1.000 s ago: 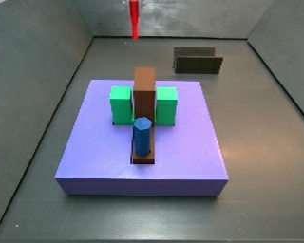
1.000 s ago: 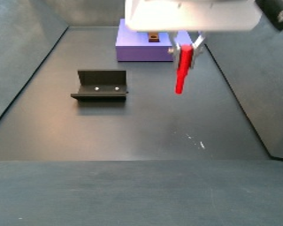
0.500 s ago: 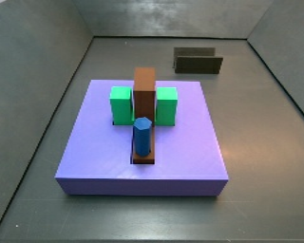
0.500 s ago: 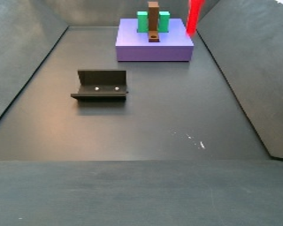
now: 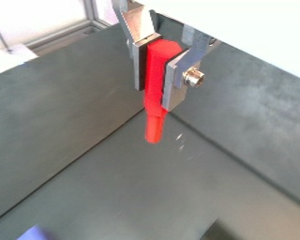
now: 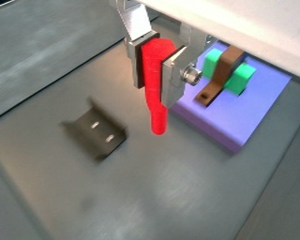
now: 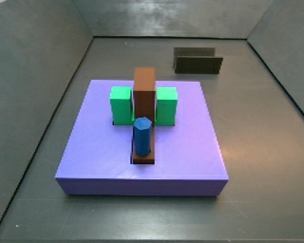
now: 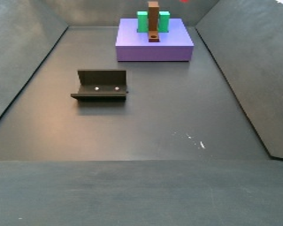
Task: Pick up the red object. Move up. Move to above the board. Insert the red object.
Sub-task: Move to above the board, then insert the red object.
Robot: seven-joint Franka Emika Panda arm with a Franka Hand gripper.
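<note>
The gripper (image 6: 157, 58) hangs high over the table (image 8: 168, 115), its fingers (image 6: 135, 52) pinching the red stick (image 6: 154, 89) upright. In a wrist view the board (image 6: 247, 117) lies just beside and below the stick. Judged mid-transfer toward the board; next, centre over the board, then lower to insert.

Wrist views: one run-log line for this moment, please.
gripper: shut on thin red stick, high over floor | large lavender board: nearby, not below | dark fixture: untouched | insert: pending
</note>
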